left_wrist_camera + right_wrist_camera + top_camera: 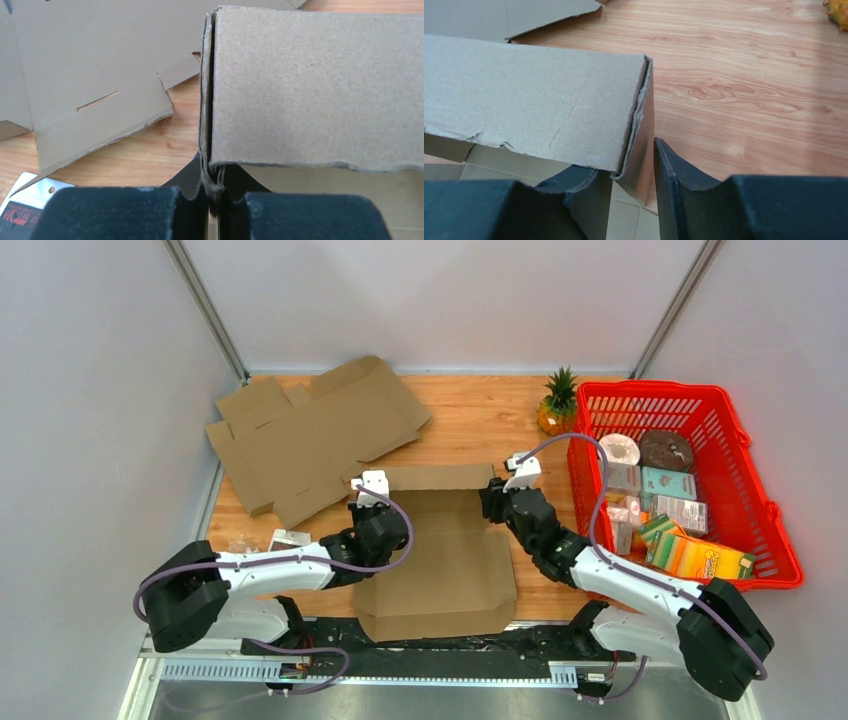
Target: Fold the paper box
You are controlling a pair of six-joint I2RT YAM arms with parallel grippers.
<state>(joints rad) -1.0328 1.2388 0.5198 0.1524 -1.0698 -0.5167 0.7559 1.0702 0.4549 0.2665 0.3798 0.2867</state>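
Wall-raising step: left gripper [214,197] pinches the far wall of the paper box [440,570] in its jaws; right gripper [631,182] jaws straddle the other corner, not yet shut. Clamping likely comes next.

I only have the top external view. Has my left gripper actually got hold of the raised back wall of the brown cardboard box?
Observer: Yes. In the left wrist view the left gripper is shut on the doubled corner edge of the brown cardboard box.
Operator: And the right one?
Observer: The right gripper straddles the opposite corner flap, not yet closed; a gap shows beside one finger.
Operator: Any damage?
Observer: In the right wrist view the wall's free edge is ragged, with small tears.
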